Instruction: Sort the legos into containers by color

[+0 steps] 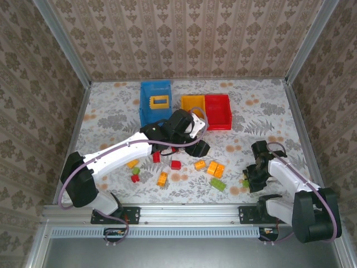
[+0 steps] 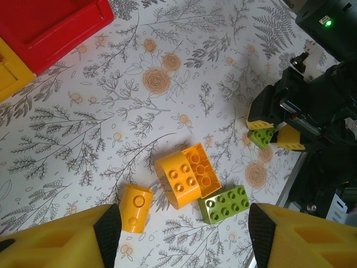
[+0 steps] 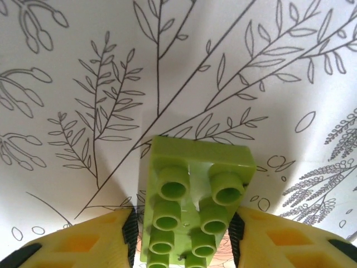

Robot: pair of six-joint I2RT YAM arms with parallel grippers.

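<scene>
My right gripper [image 3: 183, 237] is closing on a lime green brick [image 3: 195, 201], its pads either side of the long sides but not yet gripping, low over the table near the right front [image 1: 254, 177]. The same brick [image 2: 261, 137] sits between the yellow fingers in the left wrist view. My left gripper [image 2: 183, 237] is open and empty, hovering mid-table [image 1: 198, 148] above two joined yellow bricks [image 2: 187, 176], a yellow cylinder piece [image 2: 135, 207] and a green brick [image 2: 226, 204]. The blue bin [image 1: 146, 109] holds the yellow frame piece [image 1: 160, 101]. The yellow bin [image 1: 193, 106] and red bin [image 1: 218, 111] stand beside it.
Loose bricks lie across the front of the table: red ones [image 1: 176, 164], yellow ones [image 1: 162, 178] and a small green one [image 1: 135, 171]. The left arm [image 1: 120, 153] stretches diagonally over them. The metal rail [image 1: 189, 211] edges the front.
</scene>
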